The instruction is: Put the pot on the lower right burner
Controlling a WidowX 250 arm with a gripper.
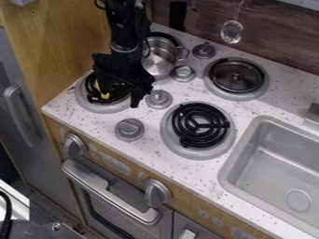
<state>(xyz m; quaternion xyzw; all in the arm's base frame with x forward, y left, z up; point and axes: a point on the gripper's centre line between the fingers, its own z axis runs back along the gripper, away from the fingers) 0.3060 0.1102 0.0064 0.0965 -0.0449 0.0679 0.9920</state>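
where the tool (118, 99) hangs, fingers apart | pot (161, 57) near | over left burner (199, 125)

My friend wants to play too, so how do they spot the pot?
On the white counter, look in the far left corner, behind the black gripper. The pot there is shiny, silver and hollow with a side handle, unlike the grey knobs beside it.

spread black fingers (135, 99) over lower left burner (93, 106), metal pot (159, 58) behind, sink (268, 163) at right
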